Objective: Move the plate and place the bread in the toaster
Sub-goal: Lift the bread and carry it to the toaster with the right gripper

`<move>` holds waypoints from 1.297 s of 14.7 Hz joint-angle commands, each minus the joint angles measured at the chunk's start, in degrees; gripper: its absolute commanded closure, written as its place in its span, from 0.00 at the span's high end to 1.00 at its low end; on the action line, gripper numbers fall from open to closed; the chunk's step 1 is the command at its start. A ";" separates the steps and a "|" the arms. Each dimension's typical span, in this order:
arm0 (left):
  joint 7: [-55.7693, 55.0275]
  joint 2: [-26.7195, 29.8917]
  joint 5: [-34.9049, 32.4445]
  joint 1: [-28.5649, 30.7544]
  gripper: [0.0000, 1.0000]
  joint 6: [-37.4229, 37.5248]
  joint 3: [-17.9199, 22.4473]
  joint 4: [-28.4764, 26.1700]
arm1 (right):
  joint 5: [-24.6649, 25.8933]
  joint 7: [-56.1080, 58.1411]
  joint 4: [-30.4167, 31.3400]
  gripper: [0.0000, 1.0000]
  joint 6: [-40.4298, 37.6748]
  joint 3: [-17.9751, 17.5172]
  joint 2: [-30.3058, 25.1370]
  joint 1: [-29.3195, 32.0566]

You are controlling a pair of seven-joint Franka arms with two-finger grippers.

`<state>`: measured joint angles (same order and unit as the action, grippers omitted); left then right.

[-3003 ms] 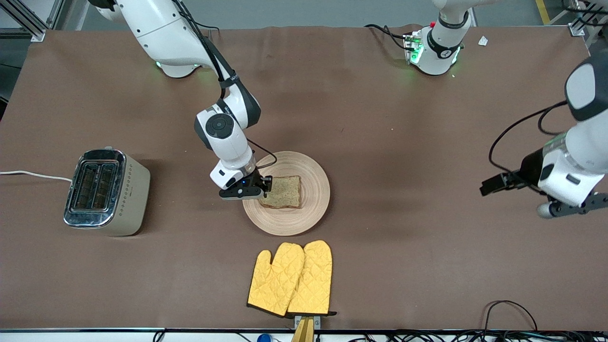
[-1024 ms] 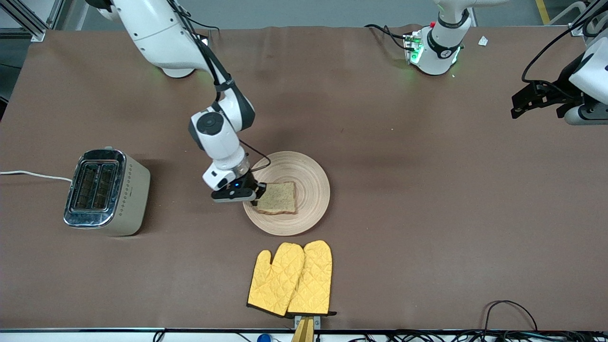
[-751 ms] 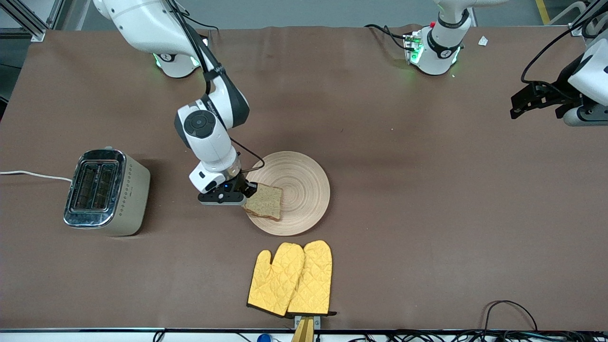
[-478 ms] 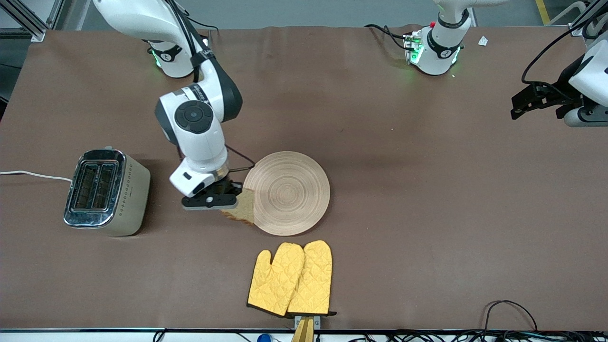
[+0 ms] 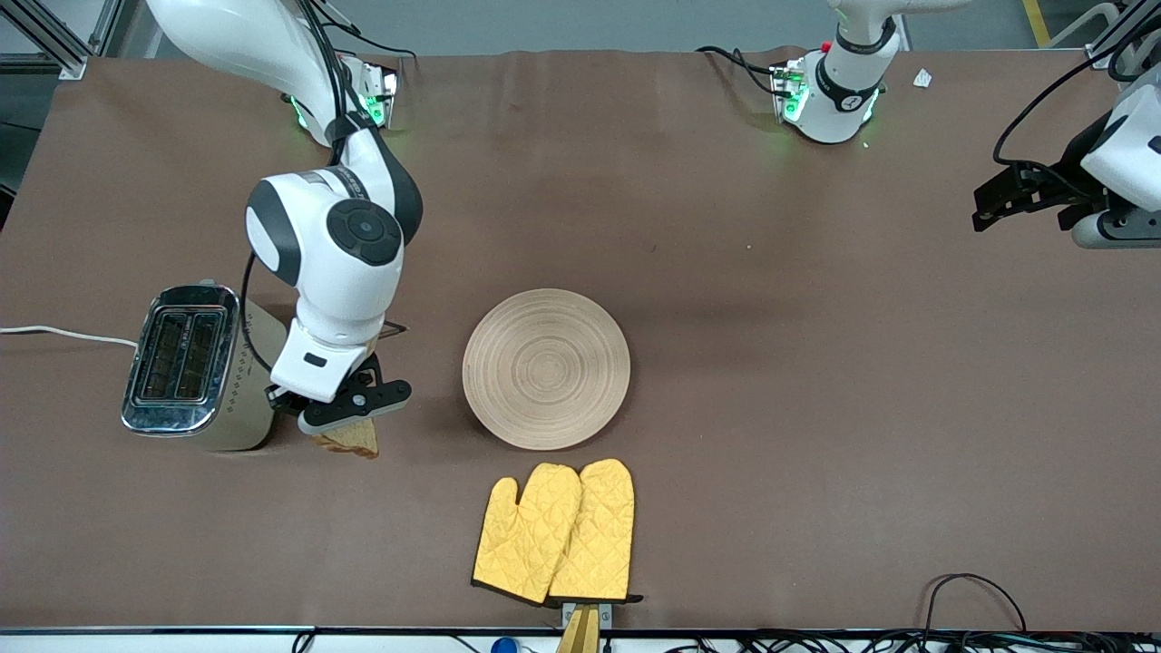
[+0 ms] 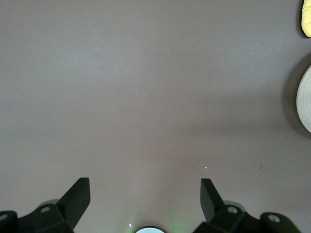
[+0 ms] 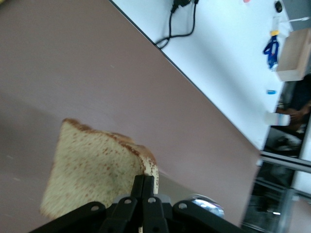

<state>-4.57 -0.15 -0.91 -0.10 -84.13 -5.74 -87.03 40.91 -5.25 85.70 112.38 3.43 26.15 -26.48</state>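
My right gripper (image 5: 349, 419) is shut on the bread (image 5: 348, 439), a light brown speckled slice with a darker crust, and holds it in the air beside the toaster (image 5: 201, 366). The right wrist view shows the slice (image 7: 92, 170) pinched at its crust by my shut fingers (image 7: 145, 187). The toaster is cream with a chrome top, at the right arm's end of the table. The round beige plate (image 5: 546, 368) lies bare mid-table; its rim shows in the left wrist view (image 6: 304, 102). My left gripper (image 5: 1005, 195) is open and empty, waiting high over the left arm's end; its own view shows it (image 6: 145, 194) over bare table.
A pair of yellow oven mitts (image 5: 557, 531) lies nearer to the front camera than the plate. The toaster's white cord (image 5: 63, 334) runs off the table's edge. Cables lie along the table's front edge (image 5: 970, 589).
My right gripper has lifted the bread off the plate and carried it toward the toaster. The plate now lies bare. The left arm rose away earlier and now stays put.
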 commanded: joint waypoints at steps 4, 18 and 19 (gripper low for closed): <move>0.00 -0.29 0.56 0.01 1.00 1.34 0.03 1.08 | 4.79 5.69 -3.33 0.00 -9.70 -0.53 0.04 2.39; 0.35 -0.29 0.56 0.01 1.00 1.78 -0.06 1.07 | 4.70 -7.78 -4.14 0.00 -28.10 -0.79 0.39 8.89; 0.44 -0.20 0.56 0.01 1.00 1.78 0.03 1.07 | 4.79 -3.76 -4.05 0.00 -27.05 -0.79 0.31 9.43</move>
<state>-4.57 -0.15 -0.90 -0.18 -83.60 -5.80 -87.03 44.50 -13.20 81.51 84.51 3.60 26.51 -19.30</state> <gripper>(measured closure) 0.000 0.982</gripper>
